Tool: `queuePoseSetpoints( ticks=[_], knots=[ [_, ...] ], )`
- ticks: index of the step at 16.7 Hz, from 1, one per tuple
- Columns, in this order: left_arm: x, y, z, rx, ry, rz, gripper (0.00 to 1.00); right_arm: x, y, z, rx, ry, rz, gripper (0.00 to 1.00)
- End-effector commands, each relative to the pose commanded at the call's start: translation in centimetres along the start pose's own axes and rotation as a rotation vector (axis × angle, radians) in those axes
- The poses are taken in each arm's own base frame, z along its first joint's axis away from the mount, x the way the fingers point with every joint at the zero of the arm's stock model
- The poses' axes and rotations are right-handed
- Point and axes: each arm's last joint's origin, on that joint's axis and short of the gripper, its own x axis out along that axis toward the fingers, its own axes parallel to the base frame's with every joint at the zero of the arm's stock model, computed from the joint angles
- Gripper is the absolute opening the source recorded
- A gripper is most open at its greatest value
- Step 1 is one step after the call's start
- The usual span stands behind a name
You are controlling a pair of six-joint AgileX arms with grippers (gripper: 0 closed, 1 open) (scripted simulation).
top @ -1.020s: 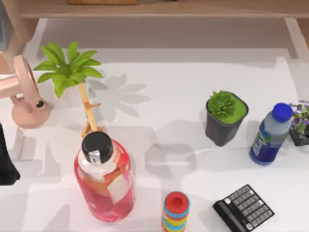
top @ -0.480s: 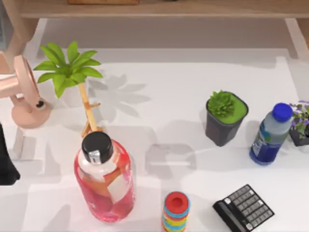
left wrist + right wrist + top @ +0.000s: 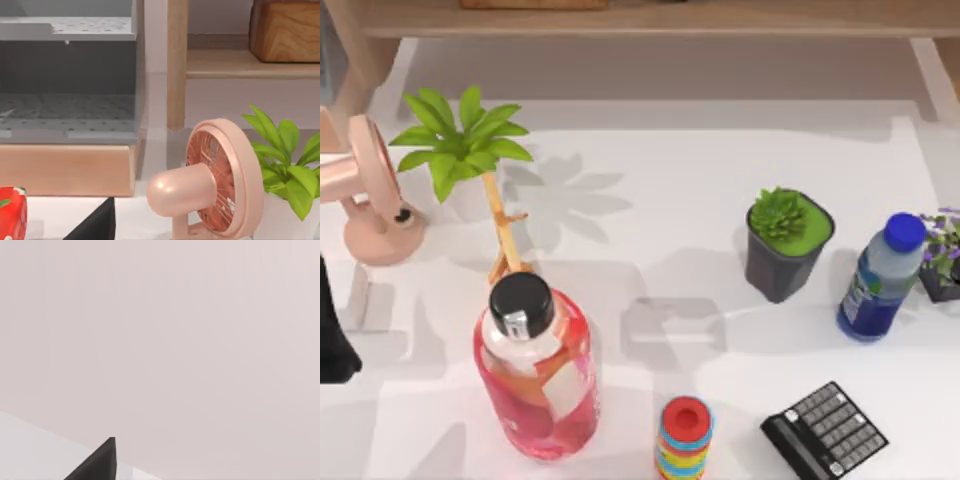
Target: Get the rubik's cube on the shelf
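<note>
Two bottles stand on the white counter [image 3: 650, 180]. One is a big red bottle [image 3: 535, 370] with a black cap. The other is a small blue bottle [image 3: 880, 280] with a blue cap. Both have labels, but the writing is too small to read. The keys of the one black calculator [image 3: 825, 430] cannot be read either.

The shelf [image 3: 670, 18] runs along the far edge of the counter, and the top view cuts most of it off. In the left wrist view, a wooden box [image 3: 285, 30] sits on its board, cut off at the corner. A grey rack [image 3: 67, 75] stands beside the shelf leg.

There are three plants. One is a tall palm plant [image 3: 465, 140], and one is a green plant in a dark pot [image 3: 787, 245]. The third is a purple flower pot [image 3: 945, 260], half cut off at the right edge. There is one pink fan [image 3: 370, 195] on the left side. One stack of rainbow rings [image 3: 685, 440] sits at the near edge, partly cut off.

The left arm [image 3: 332, 340] is a dark shape at the left edge of the counter. Just a black tip of the left gripper [image 3: 97, 225] shows near the fan, so I cannot tell if it is clenched or released. The right gripper [image 3: 97, 462] is also just a black tip in front of a plain pale wall, and I cannot tell its state.
</note>
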Motion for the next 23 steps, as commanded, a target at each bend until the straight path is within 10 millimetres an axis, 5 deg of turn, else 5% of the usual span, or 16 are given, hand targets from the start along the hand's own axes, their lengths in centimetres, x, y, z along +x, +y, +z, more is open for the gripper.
queuePoseSetpoints(
  ticks=[3,7,13,17,23],
  knots=[
    [0.0,0.0,0.0,0.0,0.0,0.0,1.0,2.8,-2.8,3.8,0.153,0.065,0.123,1.0],
    [0.0,0.0,0.0,0.0,0.0,0.0,1.0,4.4,-4.7,11.2,0.333,0.148,0.328,1.0],
    [0.0,0.0,0.0,0.0,0.0,0.0,1.0,2.7,-2.9,21.2,0.504,0.355,0.665,1.0],
    [0.0,0.0,0.0,0.0,0.0,0.0,1.0,1.5,-0.1,24.5,0.546,0.533,0.837,1.0],
    [0.0,0.0,0.0,0.0,0.0,0.0,1.0,1.3,2.0,25.2,0.556,0.653,0.922,1.0]
  ],
)
